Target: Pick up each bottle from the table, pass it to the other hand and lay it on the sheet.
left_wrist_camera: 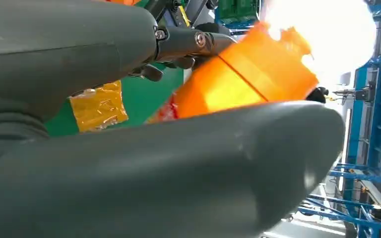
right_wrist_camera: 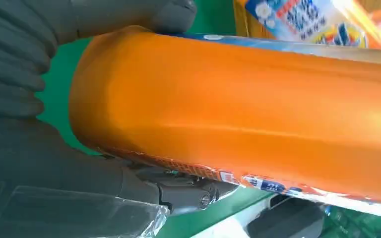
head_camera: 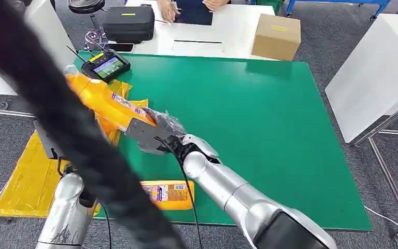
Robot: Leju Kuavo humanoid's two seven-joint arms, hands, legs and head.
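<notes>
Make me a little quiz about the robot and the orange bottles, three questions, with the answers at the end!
1. True or false: the right hand grips an orange bottle.
2. Where does the second bottle lie?
A. on the cardboard box
B. on the green mat near the table's front edge
C. on the floor
3. Fill the gap: the yellow sheet lies at the table's ___ side, seen from the head view.

Key
1. True. The right wrist view shows the hand wrapped round the bottle's base.
2. B. It lies flat on the green mat.
3. Left. Part of the sheet hangs over that edge.
</notes>
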